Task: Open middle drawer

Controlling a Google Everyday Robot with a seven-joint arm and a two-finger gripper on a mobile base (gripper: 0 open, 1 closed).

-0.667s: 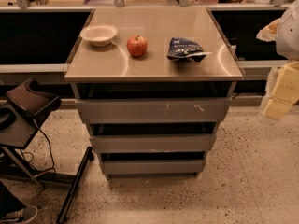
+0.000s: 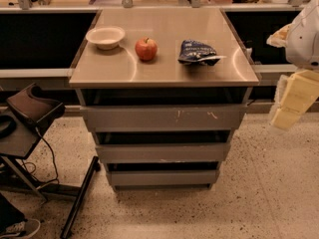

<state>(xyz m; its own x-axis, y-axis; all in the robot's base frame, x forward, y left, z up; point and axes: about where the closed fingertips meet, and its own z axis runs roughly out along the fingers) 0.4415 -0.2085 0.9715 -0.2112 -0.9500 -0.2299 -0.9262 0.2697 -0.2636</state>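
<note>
The gripper (image 2: 286, 114) hangs off to the right of the cabinet, beyond the front right corner of the worktop (image 2: 164, 71) and above its level, well apart from every drawer front. It is released. Next to nothing has changed in the last moment: the arm has shifted slightly left, cream segments sloping down and inward from the white part above, and the cabinet hasn't budged. So the approach has barely begun, I'd say.

The middle drawer (image 2: 162, 152) lies below the worktop's front edge, between the taller scratched front (image 2: 162, 117) and the narrow bottom front (image 2: 162, 177) — untouched, seemingly closed. On top sit a bowl (image 2: 105, 37) towards the back left corner, an apple (image 2: 146, 49) mid-surface and a blue packet (image 2: 198, 52) nearer the right edge.
</note>
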